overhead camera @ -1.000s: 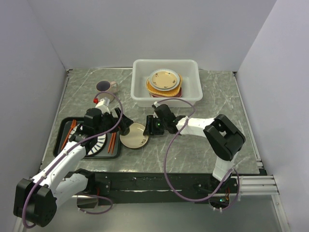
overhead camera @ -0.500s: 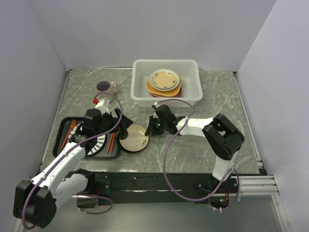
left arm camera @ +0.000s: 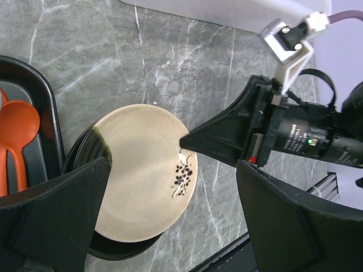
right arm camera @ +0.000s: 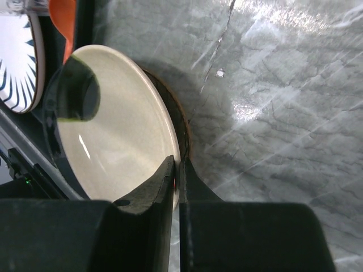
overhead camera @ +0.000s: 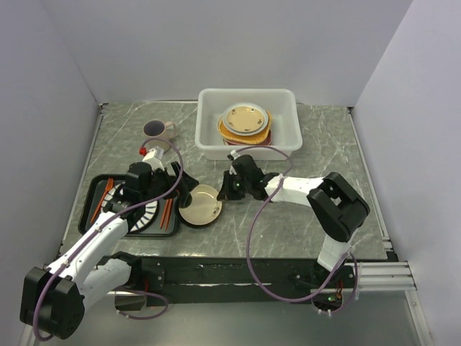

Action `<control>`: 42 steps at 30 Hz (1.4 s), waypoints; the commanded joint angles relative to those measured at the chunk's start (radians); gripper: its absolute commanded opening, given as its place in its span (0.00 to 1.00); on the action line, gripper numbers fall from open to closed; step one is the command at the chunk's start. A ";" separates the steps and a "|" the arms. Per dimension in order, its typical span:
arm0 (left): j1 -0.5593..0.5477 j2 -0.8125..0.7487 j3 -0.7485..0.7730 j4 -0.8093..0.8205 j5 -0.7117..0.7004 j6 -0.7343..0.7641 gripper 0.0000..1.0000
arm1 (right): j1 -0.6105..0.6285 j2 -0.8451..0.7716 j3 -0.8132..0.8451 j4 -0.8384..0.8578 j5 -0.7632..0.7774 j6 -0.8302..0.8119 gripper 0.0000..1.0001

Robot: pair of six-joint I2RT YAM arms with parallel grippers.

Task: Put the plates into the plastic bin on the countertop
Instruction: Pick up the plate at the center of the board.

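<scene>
Where the grey-green marble countertop [overhead camera: 288, 223] meets the back wall, the white plastic bin [overhead camera: 209, 137] stands with plates [overhead camera: 234, 130] stacked in it. The top plate [overhead camera: 245, 117] is round and cream with small dark drawings. An orange squarish plate [overhead camera: 226, 133] lies under it, and a dark red rim [overhead camera: 248, 143] shows at the bottom of the stack.

The black tray [overhead camera: 94, 209] lies on the countertop at the left. It carries a white plate with dark radiating marks [overhead camera: 148, 215] and orange utensils [overhead camera: 167, 211]. A mug [overhead camera: 155, 130] stands behind the tray, apart from it.

Between tray and bin, just beside the tray's right edge, a cream plate [left arm camera: 142, 170] with one small sprig drawing lies on a dark plate [left arm camera: 122, 252]. Both are outside the bin.

The right gripper [right arm camera: 177, 167] is at the cream plate's right rim, its fingers pinched together with the rim between them. The left gripper [left arm camera: 172, 170] hangs above the left rim of the same plate with its fingers spread wide, touching nothing.
</scene>
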 commanded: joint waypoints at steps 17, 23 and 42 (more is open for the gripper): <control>0.004 0.006 -0.003 0.027 -0.010 0.008 0.99 | 0.007 -0.174 -0.002 -0.092 0.104 -0.057 0.00; 0.004 0.006 -0.003 0.027 -0.013 0.006 0.99 | 0.006 -0.216 -0.013 -0.096 0.107 -0.057 0.00; 0.003 0.002 0.001 0.024 -0.013 0.008 0.99 | -0.025 -0.333 -0.036 -0.108 0.143 -0.049 0.00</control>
